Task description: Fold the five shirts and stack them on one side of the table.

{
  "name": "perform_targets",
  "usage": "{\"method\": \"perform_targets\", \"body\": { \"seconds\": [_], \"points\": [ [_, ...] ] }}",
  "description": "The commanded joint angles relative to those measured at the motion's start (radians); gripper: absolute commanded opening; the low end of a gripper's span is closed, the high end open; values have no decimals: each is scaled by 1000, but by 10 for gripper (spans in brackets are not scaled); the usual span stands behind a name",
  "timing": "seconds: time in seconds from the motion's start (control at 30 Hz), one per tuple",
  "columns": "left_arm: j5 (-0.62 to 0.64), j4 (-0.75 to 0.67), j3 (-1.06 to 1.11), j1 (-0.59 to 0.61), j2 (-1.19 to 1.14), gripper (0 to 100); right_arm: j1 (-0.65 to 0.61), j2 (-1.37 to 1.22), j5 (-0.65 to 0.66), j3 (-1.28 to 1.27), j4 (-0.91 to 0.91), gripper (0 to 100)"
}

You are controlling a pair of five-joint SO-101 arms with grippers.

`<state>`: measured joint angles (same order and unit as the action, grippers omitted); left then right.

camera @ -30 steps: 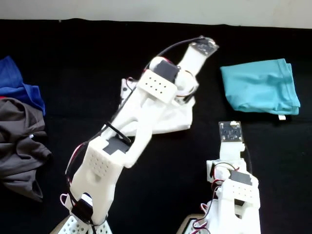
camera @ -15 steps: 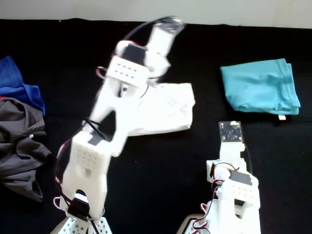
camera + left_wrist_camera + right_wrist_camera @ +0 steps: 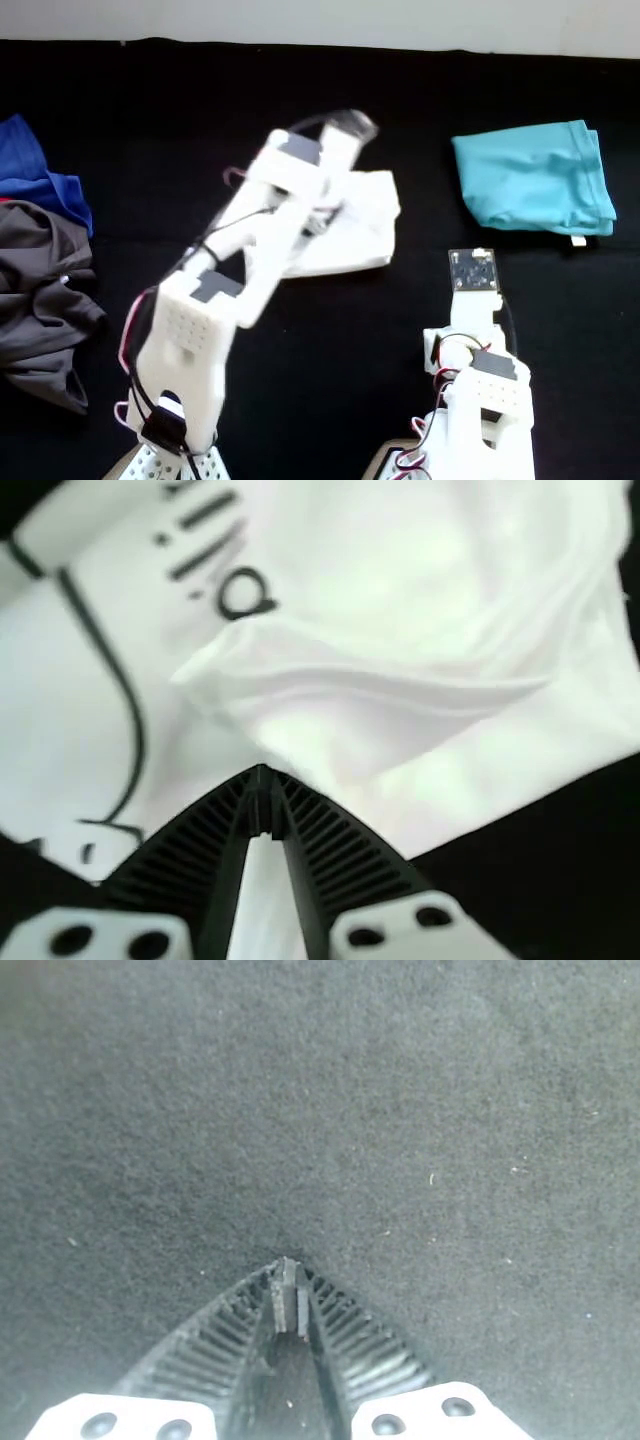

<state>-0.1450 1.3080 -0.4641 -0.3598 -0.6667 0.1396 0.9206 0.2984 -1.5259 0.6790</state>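
A white shirt (image 3: 355,235) with black print lies folded at the table's middle. My left arm (image 3: 290,195) stretches over its left part. In the left wrist view my left gripper (image 3: 262,780) is shut, its tips just above the white shirt (image 3: 400,630), with no fabric visibly pinched. A folded teal shirt (image 3: 535,190) lies at the far right. A blue shirt (image 3: 30,165) and a crumpled dark grey shirt (image 3: 40,290) are heaped at the left edge. My right gripper (image 3: 287,1285) is shut over bare black cloth, near the front right, where the right arm (image 3: 478,340) stands.
A black cloth (image 3: 330,330) covers the table. A pale wall strip (image 3: 320,18) runs along the far edge. Bare cloth lies between the white shirt and the teal one, and in front of the white shirt.
The left arm swung left and came down lower over the white shirt. The shirt lies much as before. The right arm has kept still.
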Motion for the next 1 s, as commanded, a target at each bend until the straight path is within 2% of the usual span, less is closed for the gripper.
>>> {"method": "perform_targets", "body": {
  "seconds": [0.0, 0.3, 0.47, 0.67, 0.8, 0.97],
  "points": [
    [2, -5, -2, -85, 27, 10, 5, -5, 5, -4, -18, 6],
    [3, 276, -234, -189, 174, 10, 5, -5, 5, -4, -18, 6],
    [0, 239, -268, -104, 171, 10, 5, -5, 5, -4, -18, 6],
    [2, 155, -246, -18, 15, 10, 5, -5, 5, -4, -18, 6],
    [2, 164, -248, -59, -64, 10, 5, -5, 5, -4, -18, 6],
    [3, 264, -249, -179, -51, 10, 5, -5, 5, -4, -18, 6]
  ]
}}
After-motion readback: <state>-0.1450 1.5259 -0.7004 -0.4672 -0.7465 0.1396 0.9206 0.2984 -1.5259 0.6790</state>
